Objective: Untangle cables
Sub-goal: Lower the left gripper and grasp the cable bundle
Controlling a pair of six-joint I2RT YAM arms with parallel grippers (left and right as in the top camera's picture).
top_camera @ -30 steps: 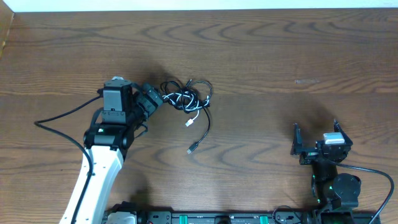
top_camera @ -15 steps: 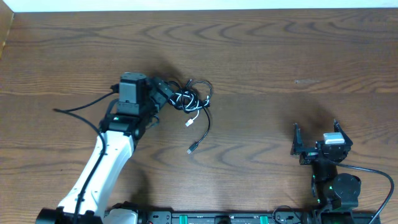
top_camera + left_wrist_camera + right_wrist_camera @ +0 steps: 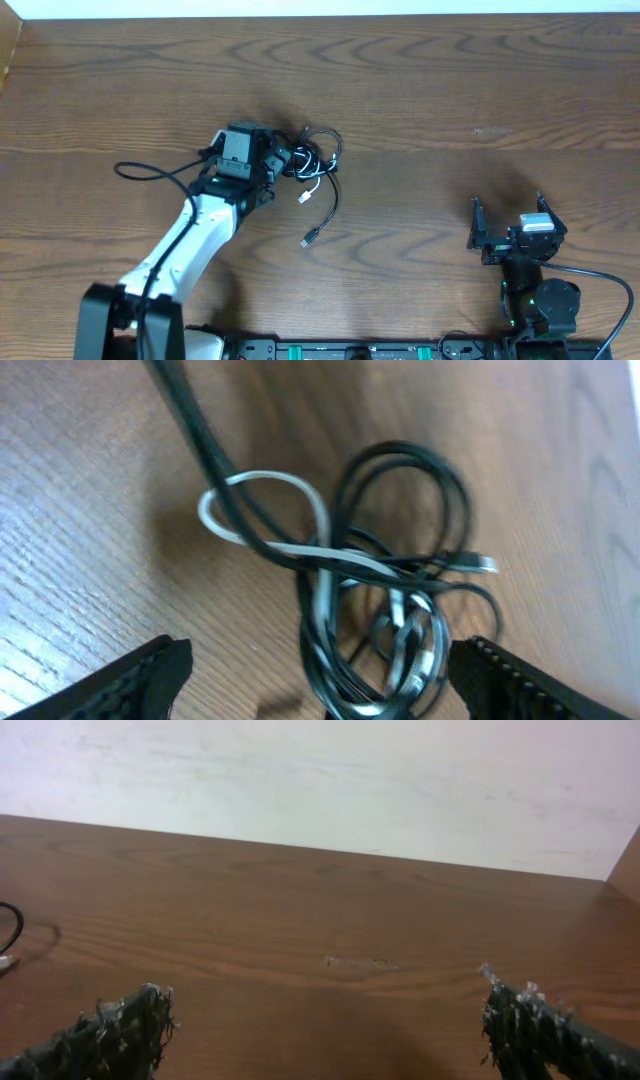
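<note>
The cables lie knotted together on the wooden table, black cords with one white cord wound through them. One black cord trails down to a plug end. A white plug end lies below the knot. My left gripper is open, with its fingers at the left edge of the tangle. In the left wrist view the tangle sits between the open fingers, and a white loop sticks out to the left. My right gripper is open and empty at the lower right, far from the cables.
The left arm's thick black cable loops over the table to the left of the arm. The table's far edge meets a white wall. A sliver of black cord shows at the left edge of the right wrist view.
My left arm has moved to the right, bringing its open gripper up to the tangle. The cables and the right arm have not moved.
</note>
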